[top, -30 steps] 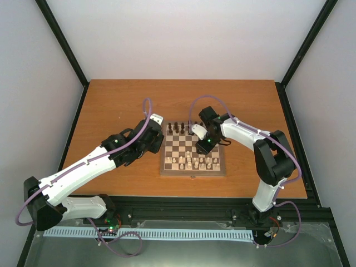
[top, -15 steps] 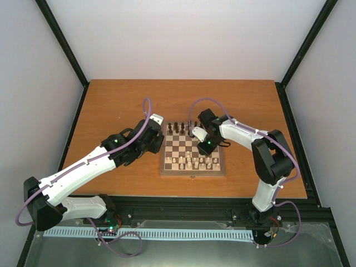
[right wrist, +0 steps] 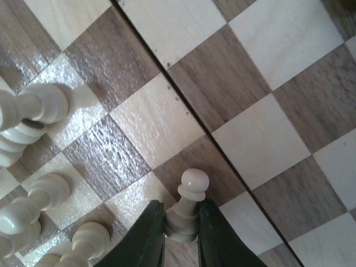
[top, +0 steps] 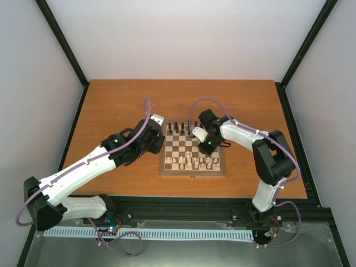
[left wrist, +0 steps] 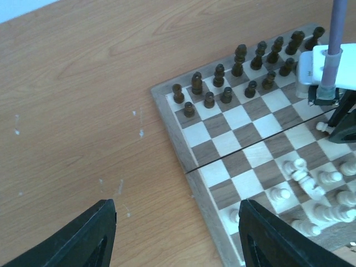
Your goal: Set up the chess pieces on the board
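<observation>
From the top camera you can't see either set of jaws, since both are tucked under the wrists, so go by the wrist cams. Right wrist view: your right gripper (right wrist: 181, 228) is pinched narrow on the foot of a cream pawn (right wrist: 189, 200), with a finger tight on each side. The pawn is tipped over just beside the fold seam of the board (top: 192, 172), near the middle. Its base is hidden by the fingers, so I can't tell which square it's on or whether it touches the wood. The cream pieces (right wrist: 33, 111) at the left of that view are cut off by the frame and too close to name. Left wrist view: your left gripper (left wrist: 177, 208) is partly open with nothing in it, hanging over the table (left wrist: 72, 111) right at the board's left edge, and only the fingertips show. That view gives you what the close-up doesn't: the dark pieces (left wrist: 239, 67) stand in two rows along the far side, and the cream ones are bunched at the near side. One of those looks tipped over, but it's hard to be sure. The right arm (left wrist: 328, 67) covers a few squares at the right edge there.
</observation>
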You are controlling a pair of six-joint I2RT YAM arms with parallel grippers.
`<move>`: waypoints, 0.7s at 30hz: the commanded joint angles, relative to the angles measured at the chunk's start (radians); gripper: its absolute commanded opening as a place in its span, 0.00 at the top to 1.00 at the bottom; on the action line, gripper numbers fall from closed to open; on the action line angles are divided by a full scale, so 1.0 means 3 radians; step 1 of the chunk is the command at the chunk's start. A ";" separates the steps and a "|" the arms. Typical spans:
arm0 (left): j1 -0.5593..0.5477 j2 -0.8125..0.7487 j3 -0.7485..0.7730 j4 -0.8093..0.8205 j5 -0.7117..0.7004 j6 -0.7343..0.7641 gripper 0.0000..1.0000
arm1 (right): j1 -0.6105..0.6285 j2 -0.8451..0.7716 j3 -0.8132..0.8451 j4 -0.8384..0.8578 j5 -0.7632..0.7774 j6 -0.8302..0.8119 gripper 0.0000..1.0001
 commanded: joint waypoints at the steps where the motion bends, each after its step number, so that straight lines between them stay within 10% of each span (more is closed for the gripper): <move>1: 0.0051 -0.0006 0.0059 0.0105 0.0244 -0.0187 0.37 | 0.0010 -0.0218 -0.0106 0.0024 -0.0071 -0.0080 0.88; 8: 0.0462 0.0172 -0.0287 0.1298 0.1928 -0.1131 0.39 | -0.0029 -0.0839 -0.0219 0.0160 -0.0617 -0.0349 0.89; 21: 0.0465 0.0992 -0.0242 0.2265 0.3029 -0.1571 0.54 | -0.0027 -0.1268 -0.0307 0.0216 -0.1156 -0.0503 0.89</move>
